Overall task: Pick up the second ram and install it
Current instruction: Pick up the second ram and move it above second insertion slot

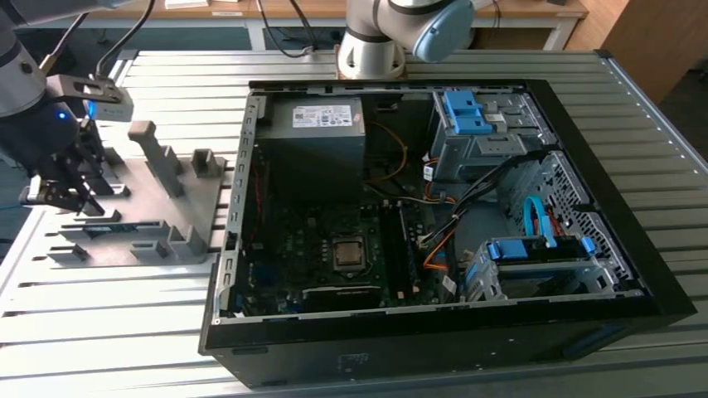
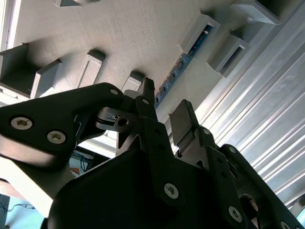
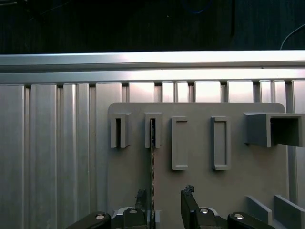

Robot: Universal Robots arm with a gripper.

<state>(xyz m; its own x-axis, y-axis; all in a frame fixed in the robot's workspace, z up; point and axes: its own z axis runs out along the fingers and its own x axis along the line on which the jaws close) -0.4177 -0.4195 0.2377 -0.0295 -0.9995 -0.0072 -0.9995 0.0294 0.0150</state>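
Ram [image 3: 152, 152] stands edgewise within the spread end effector [image 3: 165, 192].

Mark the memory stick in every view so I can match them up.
Exterior view: too small to tell apart; the pincer hangs over the grey plate at that view's left.
First wrist view: the memory stick stands on edge, running from a slotted block toward the open pincer.
Second wrist view: a thin strip beyond the pincer.
Shared landmark: the grey plate.
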